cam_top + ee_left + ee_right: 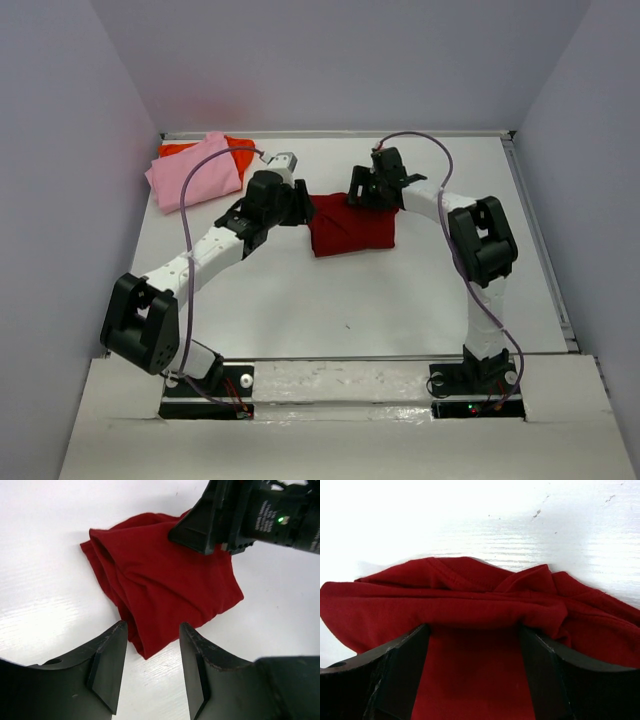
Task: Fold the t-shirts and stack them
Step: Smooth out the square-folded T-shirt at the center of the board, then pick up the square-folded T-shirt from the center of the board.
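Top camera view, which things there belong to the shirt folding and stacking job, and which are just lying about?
Part of the job:
dark red t-shirt, mid-table
pink t-shirt, far left corner, lying on the orange-red t-shirt
left claw and right claw, both open at the dark red t-shirt

Not part of the job:
purple cables on the arms
white table
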Controlling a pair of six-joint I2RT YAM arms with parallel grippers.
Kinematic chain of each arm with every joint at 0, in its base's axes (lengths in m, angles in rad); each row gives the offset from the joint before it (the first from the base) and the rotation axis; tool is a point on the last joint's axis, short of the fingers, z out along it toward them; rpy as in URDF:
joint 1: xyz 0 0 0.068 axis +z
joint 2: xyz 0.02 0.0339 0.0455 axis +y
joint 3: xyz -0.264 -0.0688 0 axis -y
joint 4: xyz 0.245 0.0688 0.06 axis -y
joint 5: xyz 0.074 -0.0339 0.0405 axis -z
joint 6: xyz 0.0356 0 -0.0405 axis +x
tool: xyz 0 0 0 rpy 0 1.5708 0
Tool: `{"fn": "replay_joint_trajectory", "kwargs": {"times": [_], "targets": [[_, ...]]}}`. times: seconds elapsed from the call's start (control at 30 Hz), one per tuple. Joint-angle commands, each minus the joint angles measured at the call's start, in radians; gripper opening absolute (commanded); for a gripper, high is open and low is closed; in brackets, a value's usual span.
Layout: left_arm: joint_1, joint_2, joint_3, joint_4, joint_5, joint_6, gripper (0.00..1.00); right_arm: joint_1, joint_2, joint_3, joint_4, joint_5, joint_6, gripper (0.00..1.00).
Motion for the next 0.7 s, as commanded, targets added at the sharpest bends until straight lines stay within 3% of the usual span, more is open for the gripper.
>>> {"fn": "replay_joint_trajectory", "kwargs": {"times": [0.0,0.3,0.53,0.67], "targets": [[-0.003,-0.051,-0.056,0.028,0.0,-0.002,0.55,0.003,-0.118,-0.008,-0.001,0.026,-0.058,0.78],[-0.003,-0.093,-0.124,0.068,0.031,-0.037,0.56,0.051,-0.385,-0.085,-0.193,0.012,-0.17,0.78],[-0.002,-0.102,-0.132,0.068,0.029,-0.053,0.56,0.284,-0.375,-0.176,-0.289,0.415,-0.412,0.79],[0.0,-0.106,-0.118,0.026,0.011,-0.037,0.56,0.385,-0.356,-0.248,-0.279,0.491,-0.431,0.79]]}}
